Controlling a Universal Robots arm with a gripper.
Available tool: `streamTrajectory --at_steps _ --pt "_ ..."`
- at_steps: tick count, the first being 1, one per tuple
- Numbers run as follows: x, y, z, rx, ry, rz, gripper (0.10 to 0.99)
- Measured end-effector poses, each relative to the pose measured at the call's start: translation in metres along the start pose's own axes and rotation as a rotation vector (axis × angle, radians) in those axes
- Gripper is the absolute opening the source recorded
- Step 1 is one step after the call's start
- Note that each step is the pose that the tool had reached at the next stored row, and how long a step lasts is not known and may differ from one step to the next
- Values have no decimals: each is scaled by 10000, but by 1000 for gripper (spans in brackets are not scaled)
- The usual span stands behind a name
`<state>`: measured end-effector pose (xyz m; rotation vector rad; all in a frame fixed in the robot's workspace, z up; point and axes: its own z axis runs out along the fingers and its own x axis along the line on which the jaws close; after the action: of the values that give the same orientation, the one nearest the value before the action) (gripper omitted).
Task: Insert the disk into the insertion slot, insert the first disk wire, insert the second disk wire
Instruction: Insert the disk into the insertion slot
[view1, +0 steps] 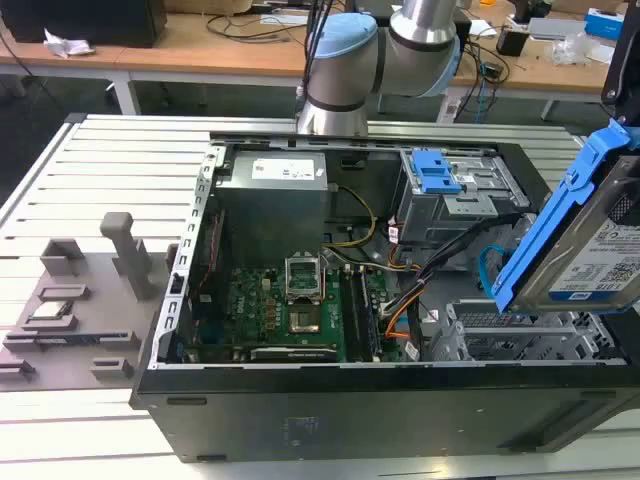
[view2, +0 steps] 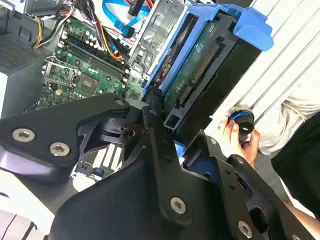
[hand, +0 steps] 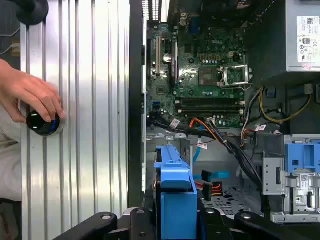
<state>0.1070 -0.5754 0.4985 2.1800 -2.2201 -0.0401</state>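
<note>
My gripper (view2: 172, 125) is clenched on the disk (view2: 200, 55). My black fingers (view2: 115, 107) press against either side of its blue carrier, and the green board on one side of it faces the second wrist view. In the first wrist view the carrier's blue end (hand: 177, 195) stands up between my finger links (hand: 177, 225).

In the exterior view I hold the disk (view1: 600, 250) tilted at that view's right. Its white label faces the exterior camera, and it hangs above the insertion slot (view1: 510, 335) without touching it. The slot is the silver perforated bay at the near right corner of the open computer case (view1: 300, 420).

The second disk wire (view1: 490, 265) curls in a light-blue loop inside the case, between the slot and the grey cage with blue latches (view1: 450, 185) farther back. I cannot tell whether its dark plug (hand: 205, 175) is seated anywhere.

To the left of these lies the green motherboard (view1: 290, 310), with the power supply (view1: 275, 195) beyond it.

Outside the case, a person's hand (hand: 35, 97) rests on a round black knob (hand: 42, 122) that sits on the slatted metal table (hand: 90, 125).
</note>
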Motion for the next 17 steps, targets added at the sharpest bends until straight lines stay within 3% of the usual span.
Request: streamTrajectory --at_steps 3,5,9,11,13,17 --pt "-25 -4 97 0 -1 0 365" --pt "-26 -4 120 0 1 0 365" --pt "-37 -11 271 0 20 0 365" --pt "-97 -10 297 0 17 0 365" --pt "-210 -3 329 0 17 3 365" --pt "-234 -2 472 0 20 0 365"
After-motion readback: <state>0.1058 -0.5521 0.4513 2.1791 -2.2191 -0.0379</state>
